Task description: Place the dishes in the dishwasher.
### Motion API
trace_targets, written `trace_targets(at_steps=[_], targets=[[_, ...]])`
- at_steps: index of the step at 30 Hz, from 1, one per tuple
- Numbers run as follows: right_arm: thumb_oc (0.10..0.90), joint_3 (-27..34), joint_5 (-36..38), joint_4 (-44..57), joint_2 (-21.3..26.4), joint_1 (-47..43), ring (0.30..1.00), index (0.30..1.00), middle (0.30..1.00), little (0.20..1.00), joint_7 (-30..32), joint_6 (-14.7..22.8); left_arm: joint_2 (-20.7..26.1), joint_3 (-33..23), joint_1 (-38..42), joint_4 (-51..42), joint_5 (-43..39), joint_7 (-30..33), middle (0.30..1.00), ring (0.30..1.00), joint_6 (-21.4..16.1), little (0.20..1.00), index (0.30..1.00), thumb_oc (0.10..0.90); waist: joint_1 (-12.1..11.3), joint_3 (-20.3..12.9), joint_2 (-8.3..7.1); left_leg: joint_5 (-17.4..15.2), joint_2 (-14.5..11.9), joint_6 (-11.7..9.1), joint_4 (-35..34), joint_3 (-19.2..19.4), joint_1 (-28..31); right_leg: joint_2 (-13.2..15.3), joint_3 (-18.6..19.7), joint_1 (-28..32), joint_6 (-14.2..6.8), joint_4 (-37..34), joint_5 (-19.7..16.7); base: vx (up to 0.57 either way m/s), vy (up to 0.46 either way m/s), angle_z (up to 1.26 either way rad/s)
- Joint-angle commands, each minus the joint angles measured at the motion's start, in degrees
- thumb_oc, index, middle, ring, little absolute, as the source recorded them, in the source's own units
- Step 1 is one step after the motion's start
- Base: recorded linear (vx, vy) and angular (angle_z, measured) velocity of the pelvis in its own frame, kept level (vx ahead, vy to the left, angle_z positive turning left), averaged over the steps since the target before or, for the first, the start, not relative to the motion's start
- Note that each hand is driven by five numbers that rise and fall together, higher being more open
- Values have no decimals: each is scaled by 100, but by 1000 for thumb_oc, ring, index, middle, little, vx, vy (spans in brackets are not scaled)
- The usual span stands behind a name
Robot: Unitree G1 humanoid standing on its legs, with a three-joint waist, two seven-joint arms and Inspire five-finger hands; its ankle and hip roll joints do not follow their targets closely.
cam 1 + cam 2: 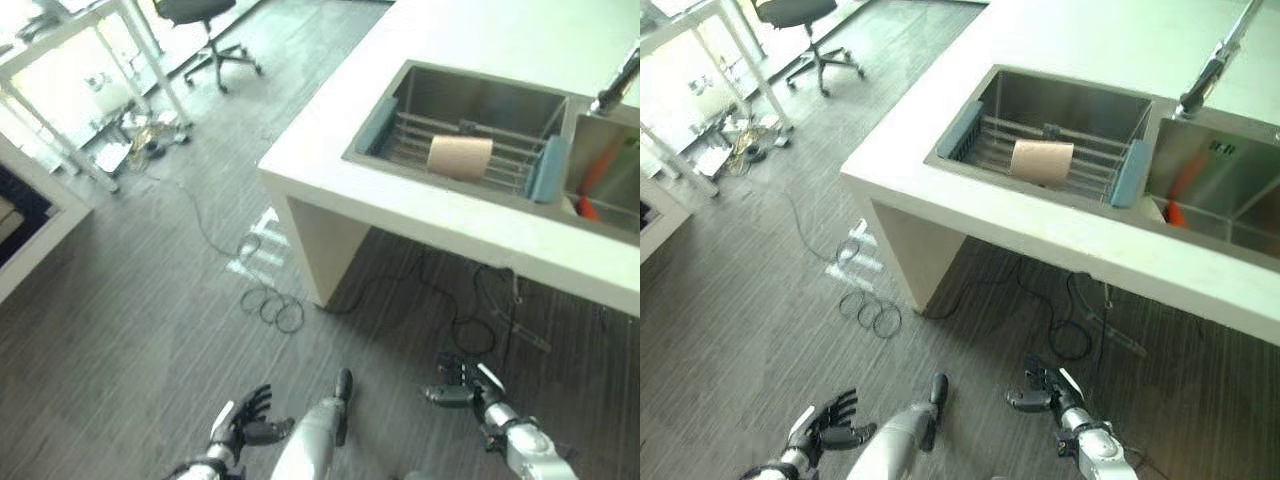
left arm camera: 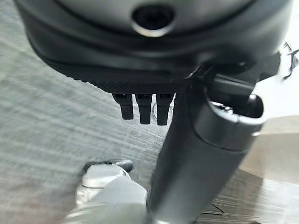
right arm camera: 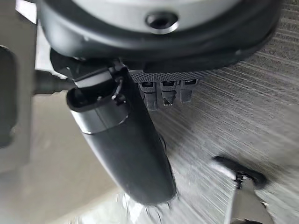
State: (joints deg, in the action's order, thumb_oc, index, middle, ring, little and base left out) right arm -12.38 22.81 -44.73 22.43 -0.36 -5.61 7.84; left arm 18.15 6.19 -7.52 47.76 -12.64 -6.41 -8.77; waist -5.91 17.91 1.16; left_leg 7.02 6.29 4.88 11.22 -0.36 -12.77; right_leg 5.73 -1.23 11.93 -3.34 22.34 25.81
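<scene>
At the bottom of the left eye view, the left hand (image 1: 243,422) and right hand (image 1: 452,386) are black, with slim segmented fingers and a white strip along the back of each hand. Each sits on a silver-grey arm: left arm (image 1: 196,470) in the lower left corner, right arm (image 1: 532,452) in the lower right, jointed with dark gaps. Close up, the left hand's palm is a rounded black shell with a round recessed hole (image 2: 153,17) near the top edge, a finely ribbed strip, blocky fingers (image 2: 145,108) and a thick smooth thumb (image 2: 198,158).
</scene>
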Motion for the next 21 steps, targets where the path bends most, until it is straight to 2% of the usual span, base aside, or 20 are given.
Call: trace_targets(at_steps=[1, 3, 7, 12, 14, 15, 18, 19, 21], targets=[[800, 217, 612, 37, 159, -216, 900, 900, 900, 900, 41, 83, 131, -19, -3, -493, 472, 221, 900, 900, -283, 900, 900, 800, -33, -193, 234, -1185, -399, -558, 597, -403, -175, -269, -381, -844, -22, -516, -996, 131, 122, -4], [800, 276, 705, -328, 43, -234, 900, 900, 900, 900, 68, 9, 119, 63, 127, -230, 492, 251, 900, 900, -235, 900, 900, 800, 16, -239, 272, -1286, -410, -506, 597, -409, -83, -288, -447, -884, -22, -516, -1022, 90, 96, -3], [800, 525, 1035, -1252, -132, -304, 900, 900, 900, 900, 29, 120, 14, 94, 393, 529, 113, 226, 900, 900, -281, 900, 900, 800, 125, -289, 380, -1474, -405, -380, 597, -396, 74, -271, -611, -1016, -23, -516, -1130, 45, 78, -7], [800, 802, 1042, -1868, -252, -353, 900, 900, 900, 900, -34, 213, -136, 85, 492, 1002, -128, 251, 900, 900, -380, 900, 900, 800, 164, -293, 401, -1642, -326, -251, 597, -443, 213, -234, -609, -1155, -37, -516, -1217, 26, 48, -9], [800, 864, 1343, -2019, -302, -374, 900, 900, 900, 900, -28, 252, -188, 42, 489, 1102, -237, 287, 900, 900, -409, 900, 900, 800, 145, -312, 379, -1679, -331, -240, 597, -384, 245, -200, -655, -1165, -51, -516, -1219, 45, 56, -21], [800, 970, 1624, -2099, -355, -399, 900, 900, 900, 900, 20, 287, -226, 35, 485, 1168, -397, 286, 900, 900, -404, 900, 900, 800, 140, -333, 366, -1719, -373, -223, 597, -288, 264, -157, -732, -1139, -89, -516, -1279, 46, 72, -23], [800, 1122, 1589, -2105, -392, -413, 900, 900, 900, 900, 145, 476, -276, 6, 475, 1269, -529, 279, 900, 900, -357, 900, 900, 800, 122, -372, 360, -1813, -450, -142, 597, -117, 284, -109, -907, -918, -214, -515, -1652, 62, 98, -29], [800, 1145, 1545, -2072, -401, -421, 900, 900, 900, 900, 166, 503, -290, -4, 482, 1311, -527, 267, 900, 900, -334, 900, 900, 800, 119, -369, 337, -1832, -435, -96, 597, -68, 286, -80, -902, -897, -266, -311, -1789, 66, 125, -52], [800, 1156, 1472, -1902, -388, -411, 900, 900, 900, 900, 175, 464, -310, 37, 527, 1391, -451, 269, 900, 900, -297, 900, 900, 800, 188, -278, 322, -1929, -343, 74, 597, -106, 361, -22, -781, -1279, -371, 910, -2213, 74, 144, -63]])
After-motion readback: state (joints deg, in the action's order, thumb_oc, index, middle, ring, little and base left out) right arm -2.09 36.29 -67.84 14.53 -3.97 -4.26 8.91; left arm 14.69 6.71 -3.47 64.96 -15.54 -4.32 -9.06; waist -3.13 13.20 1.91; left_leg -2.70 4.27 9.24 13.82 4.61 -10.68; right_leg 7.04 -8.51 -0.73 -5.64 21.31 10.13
